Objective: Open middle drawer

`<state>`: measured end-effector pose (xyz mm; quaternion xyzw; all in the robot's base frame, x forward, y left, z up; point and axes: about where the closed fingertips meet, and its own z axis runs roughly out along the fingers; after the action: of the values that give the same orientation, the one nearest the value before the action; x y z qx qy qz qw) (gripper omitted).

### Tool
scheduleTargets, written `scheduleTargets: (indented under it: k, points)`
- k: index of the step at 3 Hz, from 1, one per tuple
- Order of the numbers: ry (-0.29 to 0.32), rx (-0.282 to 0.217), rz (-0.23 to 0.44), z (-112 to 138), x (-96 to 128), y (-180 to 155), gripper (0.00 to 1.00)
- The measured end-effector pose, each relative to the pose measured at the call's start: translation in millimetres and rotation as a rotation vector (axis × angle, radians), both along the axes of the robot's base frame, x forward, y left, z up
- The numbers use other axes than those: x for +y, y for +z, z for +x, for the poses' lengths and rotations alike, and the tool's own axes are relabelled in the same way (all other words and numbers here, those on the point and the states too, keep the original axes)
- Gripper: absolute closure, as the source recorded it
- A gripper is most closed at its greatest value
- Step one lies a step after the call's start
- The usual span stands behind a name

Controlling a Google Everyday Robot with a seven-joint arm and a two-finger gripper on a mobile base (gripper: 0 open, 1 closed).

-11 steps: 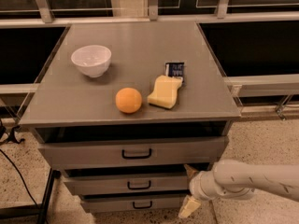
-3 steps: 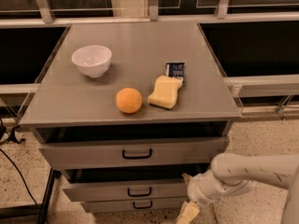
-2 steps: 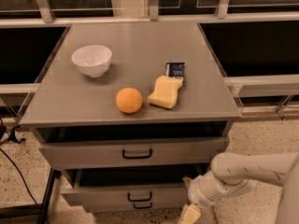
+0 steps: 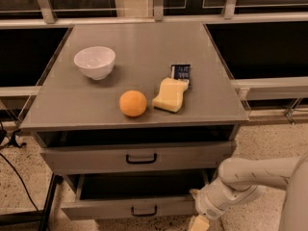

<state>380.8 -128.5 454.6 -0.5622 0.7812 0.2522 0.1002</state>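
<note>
The middle drawer is a grey flat front with a small black bar handle. It stands pulled out from the cabinet, and its dark inside shows behind the front. The top drawer above it also sits a little forward. The lowest drawer is hidden behind the middle drawer's front. My gripper is at the middle drawer's right front corner, low in the view, on the end of the white arm that comes in from the right.
On the grey cabinet top are a white bowl, an orange, a yellow sponge and a blue packet. A black cable runs over the speckled floor at the left. Railings and dark panels stand behind.
The middle drawer has slid out towards the camera, showing more of its inside. My gripper and arm have moved outward with its right corner.
</note>
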Motion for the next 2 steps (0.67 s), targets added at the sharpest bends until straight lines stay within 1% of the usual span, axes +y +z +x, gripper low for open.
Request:
scheduleTargets:
  k: [2]
  points:
    - [0.017, 0.078, -0.008, -30, -3, 14, 0.0]
